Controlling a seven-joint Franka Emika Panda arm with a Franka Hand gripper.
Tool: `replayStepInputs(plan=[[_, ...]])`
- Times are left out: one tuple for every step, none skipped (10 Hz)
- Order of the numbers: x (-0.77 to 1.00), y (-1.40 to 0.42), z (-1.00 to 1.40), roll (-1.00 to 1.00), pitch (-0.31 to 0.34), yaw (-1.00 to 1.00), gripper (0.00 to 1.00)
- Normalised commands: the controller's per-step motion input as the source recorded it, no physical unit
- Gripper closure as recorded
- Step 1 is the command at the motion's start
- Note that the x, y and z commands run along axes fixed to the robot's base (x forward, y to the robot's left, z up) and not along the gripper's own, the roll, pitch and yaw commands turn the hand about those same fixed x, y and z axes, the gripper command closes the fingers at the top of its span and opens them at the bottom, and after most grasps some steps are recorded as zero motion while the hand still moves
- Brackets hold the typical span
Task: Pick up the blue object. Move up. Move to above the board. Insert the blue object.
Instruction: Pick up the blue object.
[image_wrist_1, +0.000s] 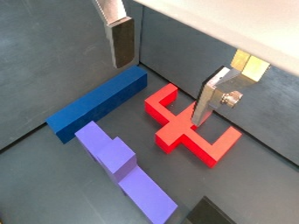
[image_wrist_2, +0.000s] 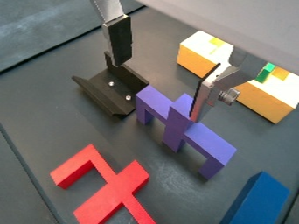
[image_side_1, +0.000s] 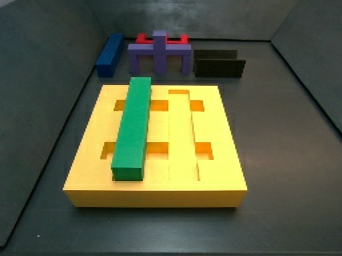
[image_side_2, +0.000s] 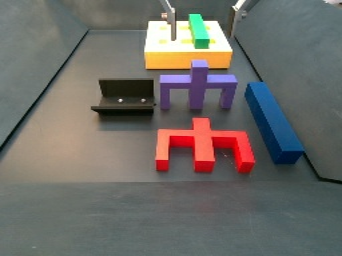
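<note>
- Looking down from the wrist, we see the gripper (image_wrist_1: 163, 74) hanging above the dark counter (image_wrist_1: 47, 79) with its jaws released, two silver fingers (image_wrist_1: 121, 39) well apart and nothing between them.
- We spot the blue object (image_wrist_1: 98, 103) lying flat on the counter in a wrist view, untouched, a long dark-blue bar just beside the red piece (image_wrist_1: 184, 129).
- In a side view the blue object (image_side_2: 273, 120) lies along the edge of the counter, apart from the red piece (image_side_2: 202, 147) and the purple block (image_side_2: 198, 87).
- We have the purple block (image_wrist_2: 179, 129) standing on its legs right under the gripper (image_wrist_2: 163, 74) in a wrist view, with the fixture (image_wrist_2: 114, 91) just beside it.
- Over to the board (image_side_1: 156, 150): big, yellow, grooved, well apart from the blue object (image_side_1: 108, 53), which sits at the far end of the counter in that side view.
- A green bar (image_side_1: 134, 124) lies lengthwise in one groove of the board.
- In a side view we catch only the fingertips (image_side_2: 167, 15) poking in at the frame edge above the board (image_side_2: 187, 46); the rest of the gripper is out of frame there.
</note>
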Motion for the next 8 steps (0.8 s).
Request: replayStepInputs(plan=[[-0.68, 0.29, -0.22, 0.00, -0.147, -0.11, 0.00], [-0.86, 0.27, -0.35, -0.01, -0.233, -0.11, 0.00], [-0.88, 0.18, -0.49, -0.02, -0.301, -0.03, 0.00], [-0.74, 0.11, -0.59, 0.00, -0.269, -0.01, 0.00], [-0.67, 0.02, -0.62, 0.04, -0.236, 0.00, 0.00], [-0.67, 0.00, -0.49, 0.06, -0.180, -0.03, 0.00], [-0.74, 0.00, -0.34, 0.05, -0.161, -0.12, 0.00], [-0.58, 0.02, -0.29, 0.00, -0.140, -0.20, 0.00]])
